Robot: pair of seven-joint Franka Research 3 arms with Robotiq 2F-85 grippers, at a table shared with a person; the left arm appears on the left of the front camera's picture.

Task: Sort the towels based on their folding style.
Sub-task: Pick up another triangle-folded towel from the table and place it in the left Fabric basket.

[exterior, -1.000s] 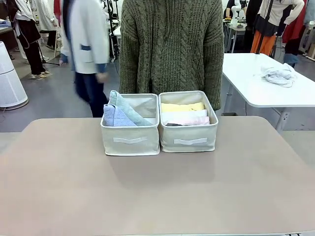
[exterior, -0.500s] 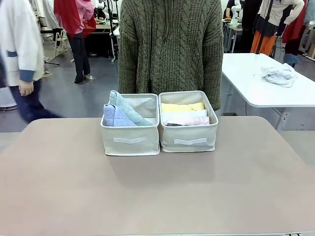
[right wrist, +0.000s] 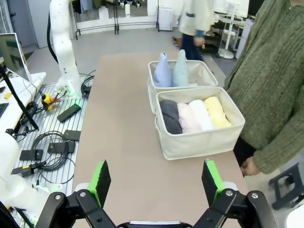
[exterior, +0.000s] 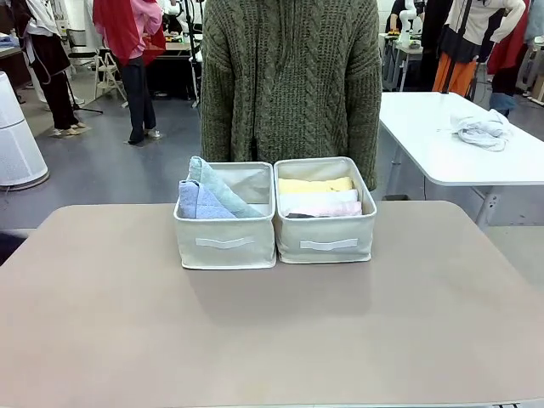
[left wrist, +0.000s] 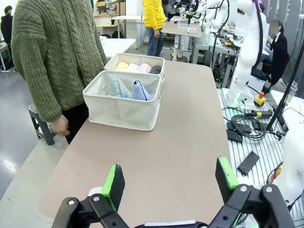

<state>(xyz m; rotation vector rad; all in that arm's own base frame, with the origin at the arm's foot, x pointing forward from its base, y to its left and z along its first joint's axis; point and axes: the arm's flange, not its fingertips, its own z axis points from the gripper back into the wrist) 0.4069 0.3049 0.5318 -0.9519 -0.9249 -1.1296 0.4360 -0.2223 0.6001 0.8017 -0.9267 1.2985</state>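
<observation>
Nothing on your table has moved; only a passer-by behind left. Both grippers, left point(left wrist: 168, 183) and right point(right wrist: 155, 186), gape empty, with the boxed towels point(right wrist: 192, 116) well ahead of them.

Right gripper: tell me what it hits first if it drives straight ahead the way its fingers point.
Probably the bare table first, since the open right gripper looks angled down at it. Farther along that line stands the cream box holding the rolled towels. Depth is hard to judge here.
</observation>
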